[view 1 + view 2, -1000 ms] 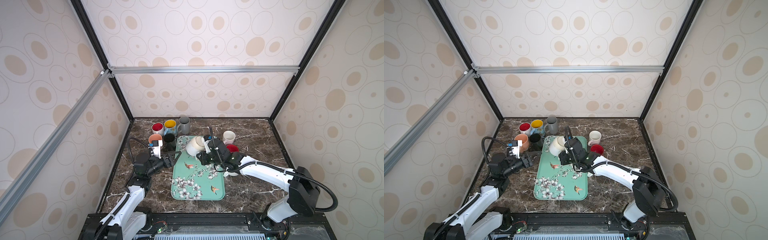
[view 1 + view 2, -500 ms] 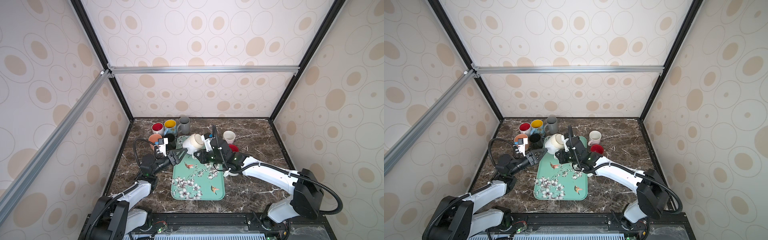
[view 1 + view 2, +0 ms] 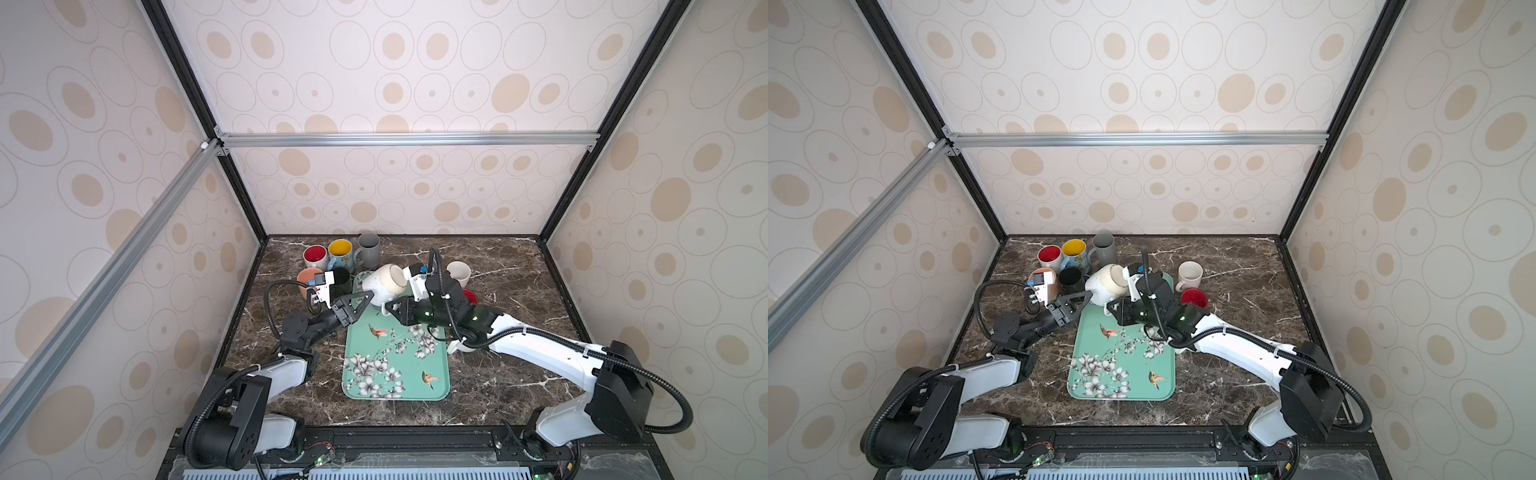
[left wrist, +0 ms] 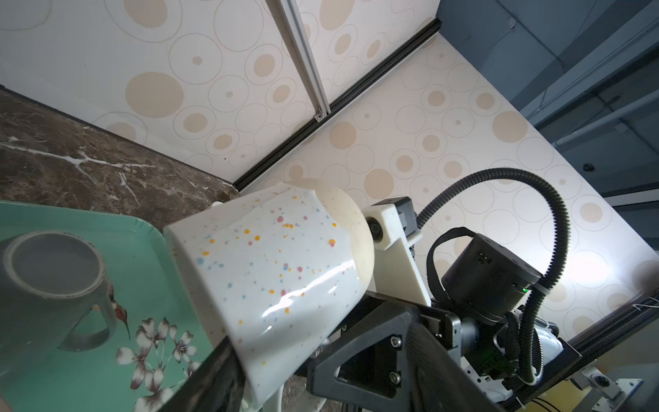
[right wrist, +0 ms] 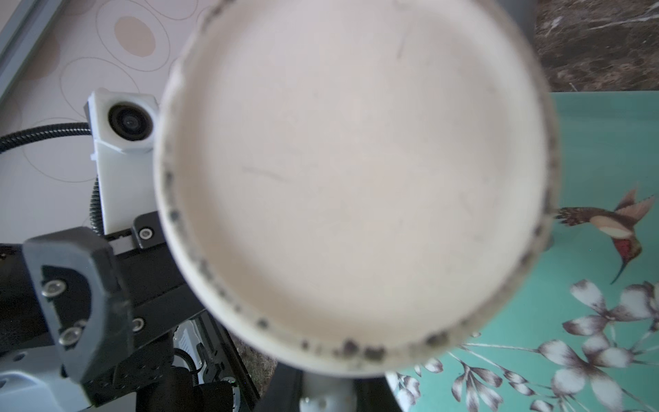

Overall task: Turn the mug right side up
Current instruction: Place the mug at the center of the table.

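Left wrist view shows the white speckled ceramic mug tipped sideways over the teal floral tray, the right gripper clamped on its handle, while the left gripper spreads its jaws around the body, probably to help with the turn.

Both top views are bright, lit evenly by soft, diffuse light. They are sharp throughout, with only faint shadows on the table near the mug. In the left wrist view, 1 white glare streak crosses the mug, and a patch of wall beyond it is blown out. In the right wrist view, the mug's base is blurred, while the tray behind it stays sharp.
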